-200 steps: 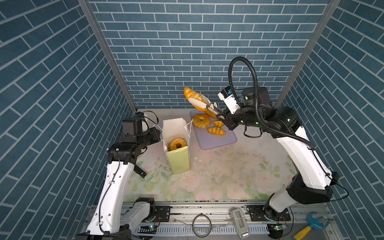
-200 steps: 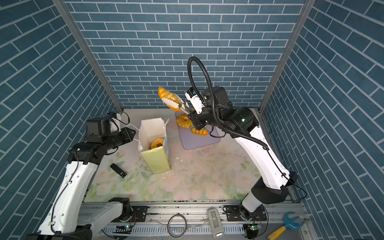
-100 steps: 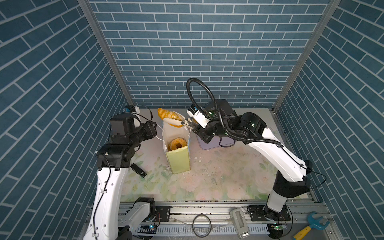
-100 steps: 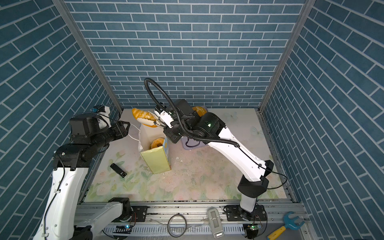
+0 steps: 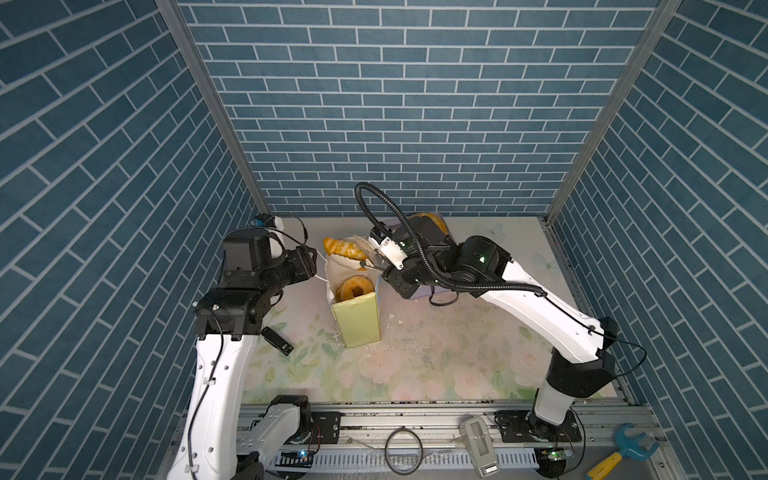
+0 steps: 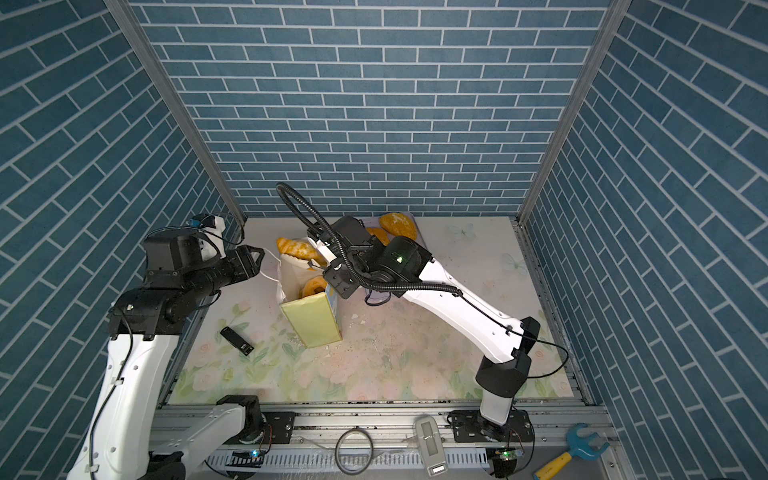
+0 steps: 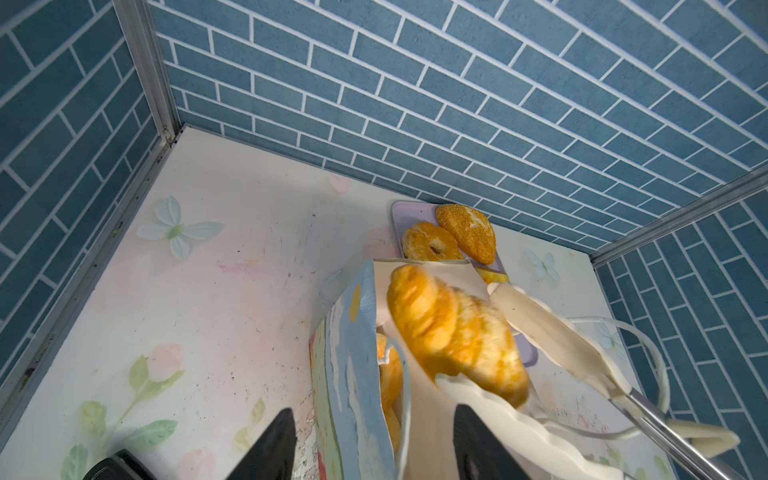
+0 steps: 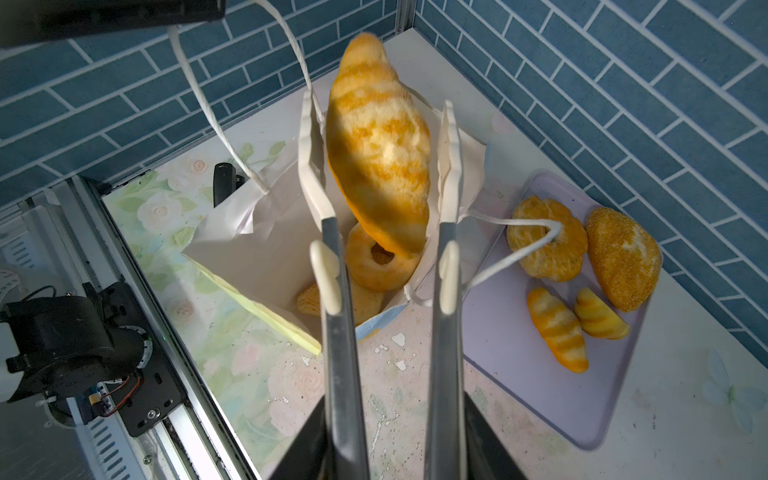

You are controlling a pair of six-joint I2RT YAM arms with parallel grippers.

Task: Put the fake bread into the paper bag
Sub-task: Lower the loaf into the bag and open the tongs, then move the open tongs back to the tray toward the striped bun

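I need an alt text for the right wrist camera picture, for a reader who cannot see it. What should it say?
A large striped croissant sits between the tongs of the right gripper, above the open paper bag, which already holds a ring bun. Beside the bag, a lavender tray carries four more pastries.

Matt paper bag (image 8: 266,249), softly glossy ridged bread (image 8: 376,145), smooth lavender plastic-looking tray (image 8: 536,374).

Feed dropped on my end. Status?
Right gripper open, big croissant tipping into paper bag. Left gripper open beside the bag. Four breads on tray. Nothing blocking.
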